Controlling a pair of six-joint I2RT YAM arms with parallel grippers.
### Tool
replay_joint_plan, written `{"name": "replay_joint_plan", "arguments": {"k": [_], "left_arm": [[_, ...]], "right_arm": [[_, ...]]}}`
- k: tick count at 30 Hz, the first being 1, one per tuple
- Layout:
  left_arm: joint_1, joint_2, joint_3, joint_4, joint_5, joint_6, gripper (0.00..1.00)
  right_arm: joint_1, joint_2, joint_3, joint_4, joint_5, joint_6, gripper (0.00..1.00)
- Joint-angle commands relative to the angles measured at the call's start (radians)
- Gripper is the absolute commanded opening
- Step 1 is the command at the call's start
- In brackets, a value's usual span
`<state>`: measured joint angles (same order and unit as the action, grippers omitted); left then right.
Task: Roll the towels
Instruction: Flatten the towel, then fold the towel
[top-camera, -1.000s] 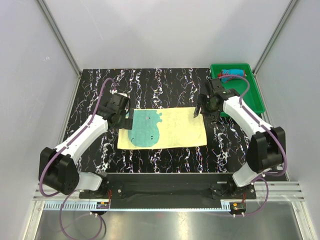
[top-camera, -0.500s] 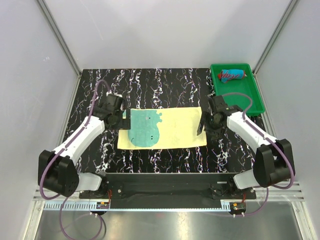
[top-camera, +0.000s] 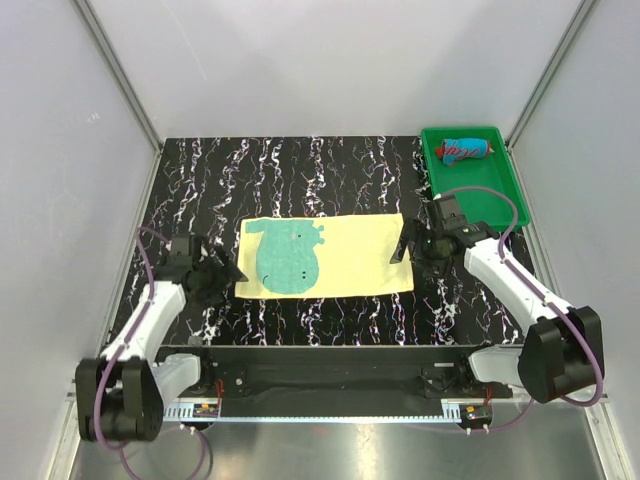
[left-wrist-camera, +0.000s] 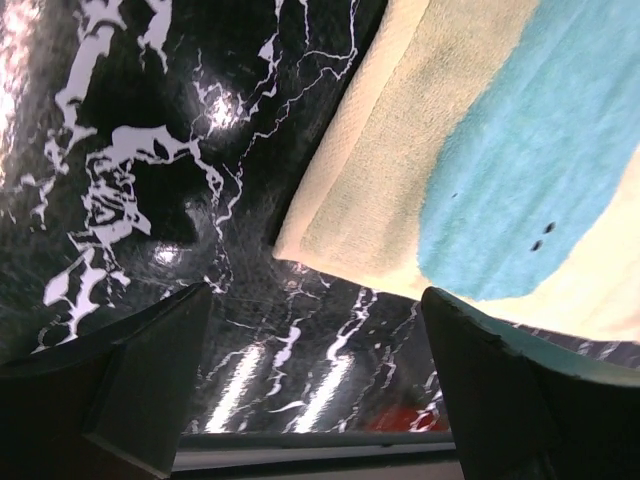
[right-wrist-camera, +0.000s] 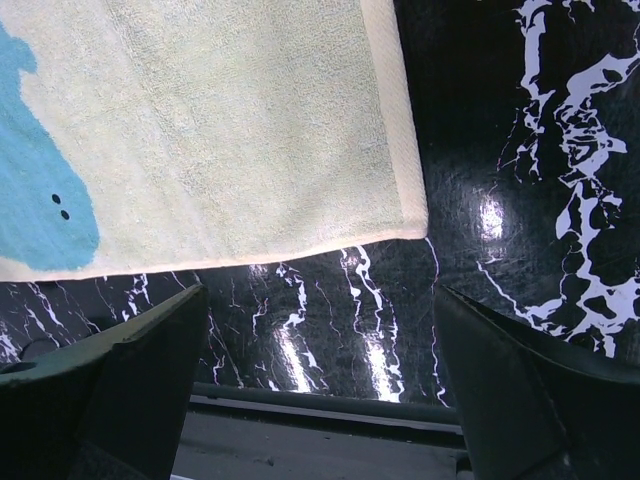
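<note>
Easy to go wrong at the first pinch: with the left end effector (left-wrist-camera: 317, 293) standing apart just off the near left corner of the yellow towel (top-camera: 355, 262), and the right end effector (right-wrist-camera: 320, 292) likewise apart just before the near right corner, quite possible to close on bare worktop (top-camera: 330, 170) beside the hem, or to catch only the thin border and lose it on the lift. Also possible to skew the roll by starting one side ahead of the other, given such soft cloth. Likely to slide the whole towel instead of curling it when pressing too flat on the glossy marbled surface. Nothing held on either side for now. Yellow towel flat and unrolled in the middle of the worktop, teal patch toward its left end; blue and red towel (top-camera: 466, 149) already a short roll inside the green tray (top-camera: 505, 195) at the far right corner, so apparently half of the task done. For room: plenty of bare worktop beyond the far edge of the yellow towel for rolling away from the bases, much less on the near side, with the black rail (top-camera: 330, 360) close behind the near hem. To watch on the right: tray wall not far from the right end effector, and the white enclosure walls (top-camera: 60, 200) close along both short sides of the worktop.
</note>
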<state>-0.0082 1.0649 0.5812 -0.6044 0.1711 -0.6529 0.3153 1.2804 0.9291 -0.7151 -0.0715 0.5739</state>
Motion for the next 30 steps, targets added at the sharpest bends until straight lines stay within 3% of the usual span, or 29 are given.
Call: {"name": "replay_joint_plan", "arguments": {"k": [1, 8, 15, 25, 29, 30], "left_arm": [[0.005, -0.097, -0.038, 0.066, -0.018, -0.134, 0.89], [0.007, -0.100, -0.109, 0.084, -0.030, -0.154, 0.80], [0.007, -0.082, -0.169, 0.164, -0.032, -0.165, 0.62], [0.005, 0.003, -0.176, 0.244, -0.051, -0.145, 0.50], [0.007, 0.029, -0.175, 0.264, -0.044, -0.134, 0.36], [0.007, 0.029, -0.176, 0.268, -0.042, -0.133, 0.27]], "right_arm": [[0.005, 0.013, -0.007, 0.042, -0.020, -0.026, 1.00], [0.002, 0.022, -0.013, 0.046, -0.019, -0.062, 1.00], [-0.019, 0.027, -0.015, 0.051, -0.021, -0.082, 1.00], [-0.033, 0.039, -0.010, 0.054, -0.028, -0.083, 1.00], [-0.038, 0.040, -0.010, 0.052, -0.025, -0.083, 1.00], [-0.038, 0.043, -0.013, 0.054, -0.022, -0.082, 1.00]]}}
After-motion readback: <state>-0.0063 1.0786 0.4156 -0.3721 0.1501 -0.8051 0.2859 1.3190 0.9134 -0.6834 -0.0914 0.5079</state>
